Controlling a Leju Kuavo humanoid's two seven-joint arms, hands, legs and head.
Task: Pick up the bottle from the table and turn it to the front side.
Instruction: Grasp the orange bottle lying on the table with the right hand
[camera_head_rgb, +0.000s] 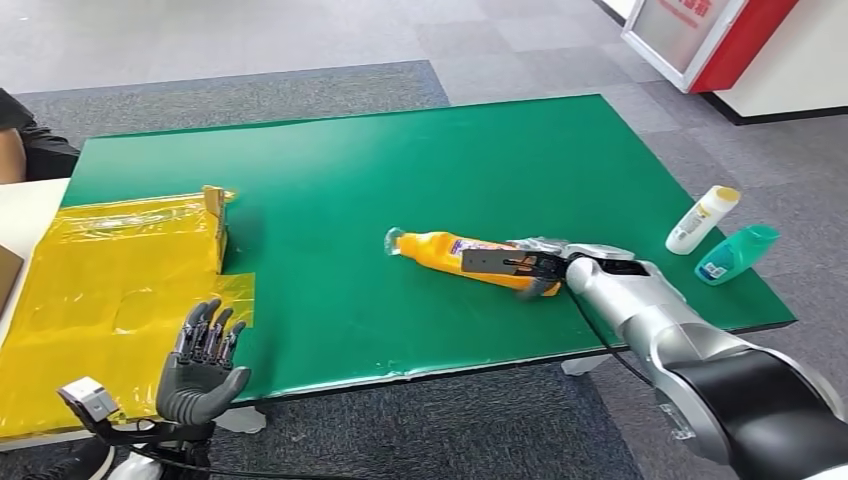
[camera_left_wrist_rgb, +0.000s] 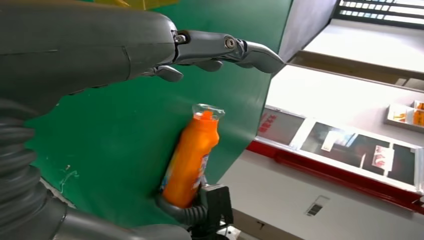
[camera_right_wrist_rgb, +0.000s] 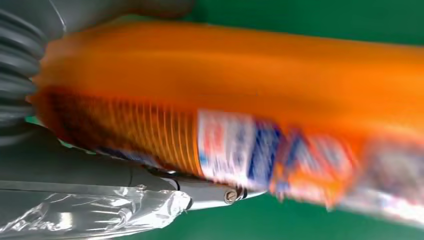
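Orange bottle (camera_head_rgb: 455, 254) lying on its side on the green table (camera_head_rgb: 330, 200), cap end pointing toward the yellow sheet (camera_head_rgb: 110, 290), base end wrapped by the right hand (camera_head_rgb: 535, 268). Left hand (camera_head_rgb: 203, 360) hanging open off the near table edge, fingers spread, holding nothing. Best done by keeping a firm grip near the base (label partly visible, blurred in the right wrist view), lifting clear of the table before rolling, then turning slowly until the front label faces up.
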